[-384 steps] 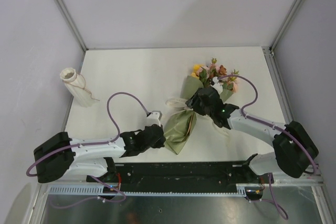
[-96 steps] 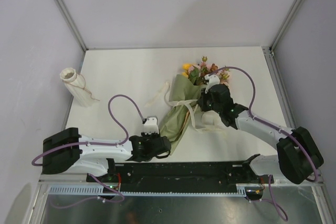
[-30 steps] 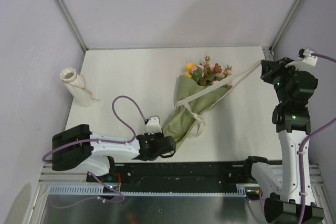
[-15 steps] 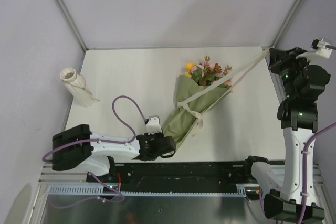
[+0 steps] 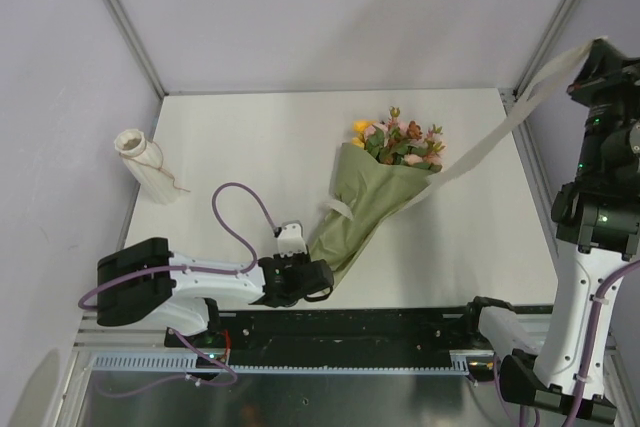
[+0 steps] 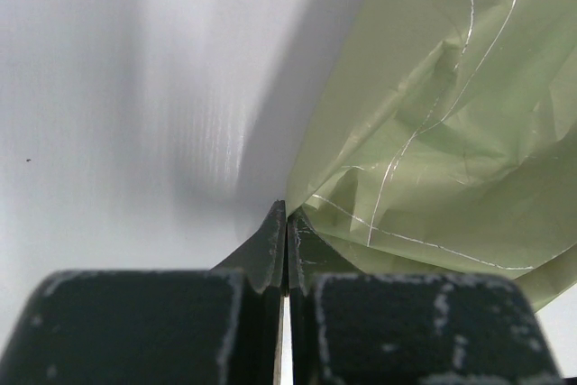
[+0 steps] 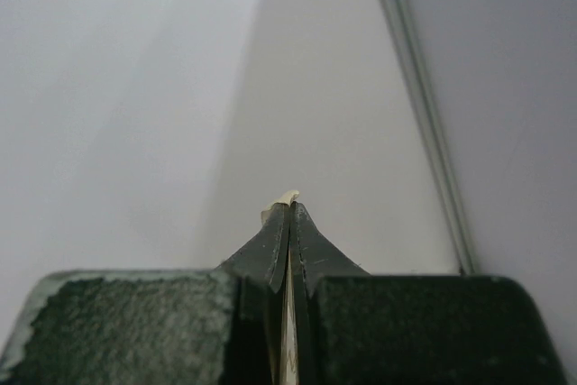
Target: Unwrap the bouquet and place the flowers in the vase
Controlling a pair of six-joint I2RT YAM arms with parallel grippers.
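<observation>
left claw clenched on lower tip of bouquet, near edge of table | right claw clenched on cream ribbon, raised over far right corner, ribbon stretched from wrap | flowers in paper | vase by left edge

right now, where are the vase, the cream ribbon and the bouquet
vase (image 5: 146, 163), top external view, on its ribbed body
cream ribbon (image 5: 470, 152), top external view, midway along the taut stretch
bouquet (image 5: 365, 197), top external view, on the olive-green paper wrap
</observation>
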